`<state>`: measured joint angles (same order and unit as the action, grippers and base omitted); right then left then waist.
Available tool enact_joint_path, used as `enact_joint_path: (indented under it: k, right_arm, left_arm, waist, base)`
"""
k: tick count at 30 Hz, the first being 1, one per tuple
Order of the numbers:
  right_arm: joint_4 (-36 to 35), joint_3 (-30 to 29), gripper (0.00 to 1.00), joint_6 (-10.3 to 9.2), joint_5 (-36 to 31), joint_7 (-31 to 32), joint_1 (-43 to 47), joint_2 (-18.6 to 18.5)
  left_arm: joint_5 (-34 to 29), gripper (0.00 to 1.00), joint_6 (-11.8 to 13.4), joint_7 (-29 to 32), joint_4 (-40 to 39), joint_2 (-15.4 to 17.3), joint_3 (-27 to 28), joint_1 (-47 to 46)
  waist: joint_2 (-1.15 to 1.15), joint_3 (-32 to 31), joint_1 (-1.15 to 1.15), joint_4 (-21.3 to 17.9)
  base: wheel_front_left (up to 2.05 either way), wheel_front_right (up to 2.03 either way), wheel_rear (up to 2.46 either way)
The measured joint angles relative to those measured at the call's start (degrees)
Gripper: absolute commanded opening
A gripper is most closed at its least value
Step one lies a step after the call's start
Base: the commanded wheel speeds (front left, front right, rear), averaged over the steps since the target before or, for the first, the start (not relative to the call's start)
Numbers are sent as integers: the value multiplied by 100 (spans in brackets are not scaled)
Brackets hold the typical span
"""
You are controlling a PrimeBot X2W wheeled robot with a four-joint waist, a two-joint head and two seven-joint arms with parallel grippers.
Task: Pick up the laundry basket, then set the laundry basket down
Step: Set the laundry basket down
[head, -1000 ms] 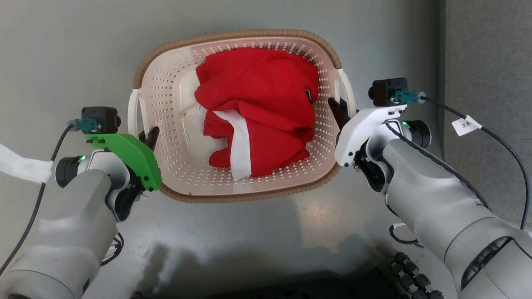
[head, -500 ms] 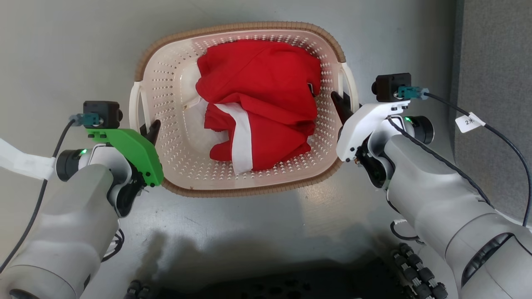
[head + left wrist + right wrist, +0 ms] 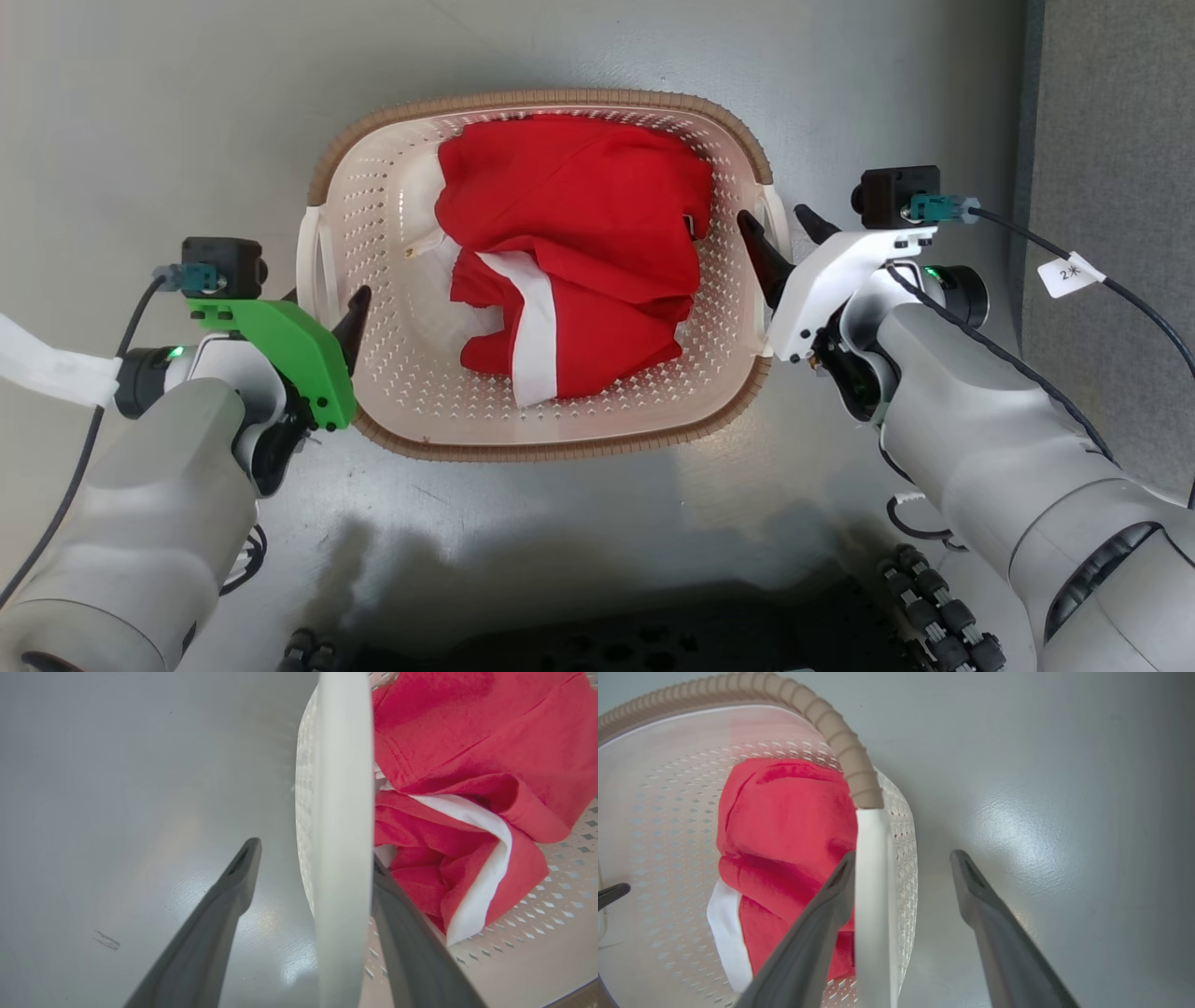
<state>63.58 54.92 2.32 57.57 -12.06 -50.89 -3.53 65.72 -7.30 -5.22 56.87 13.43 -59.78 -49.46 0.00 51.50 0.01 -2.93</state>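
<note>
The oval cream-white plastic laundry basket [image 3: 560,446] lies long axis sideways; left gripper [image 3: 314,851] straddles its white left handle [image 3: 343,788], right gripper [image 3: 903,855] its right handle [image 3: 871,882], both spread wide.

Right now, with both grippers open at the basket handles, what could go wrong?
1. The left gripper and right gripper each straddle a handle, one finger on the inner side; pulling sideways could drag or tip the basket.
2. The right inner finger is close to the red cloth and might snag it.
</note>
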Motion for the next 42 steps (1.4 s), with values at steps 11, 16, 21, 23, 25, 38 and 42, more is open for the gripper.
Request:
enact_joint_path:
  k: [11, 16, 21, 23, 25, 38, 42]
  right_arm:
    - [0, 104, 100, -62, 98, 0, -29, 2]
    - [2, 151, 100, -75, 126, -1, -29, 2]
    - [2, 192, 100, -56, 162, -8, -26, 2]
    - [-1, 201, 100, -40, 186, -38, -25, 2]
    - [-1, 202, 100, -32, 192, -73, -25, 2]
    - [5, 147, 100, 70, 192, -204, 41, 4]
    - [-11, 115, 100, 129, 189, -205, 149, 4]
  left_arm:
    - [27, 100, -1, 19, 19, -9, -107, -2]
    - [67, 100, -1, 13, 83, -9, -130, -1]
    - [93, 100, -1, -75, 193, -1, -132, 7]
    - [103, 100, -1, -109, 199, 2, -133, 11]
    - [118, 100, -1, -202, 199, 2, -136, 18]
    - [138, 100, -1, -631, 91, 33, -171, 257]
    - [144, 100, -1, -757, -36, 51, -164, 339]
  waist:
    - [0, -44, 0, -5]
    - [0, -133, 0, -13]
    - [0, -301, -1, -33]
    - [0, -389, -1, -43]
    - [0, -542, -1, -61]
    - [0, -1355, -1, -133]
    - [0, -1664, -1, -158]
  base:
    - [0, 0, 0]
    - [0, 0, 0]
    - [0, 0, 0]
    - [0, 0, 0]
    - [0, 0, 0]
    - [0, 0, 0]
    - [0, 0, 0]
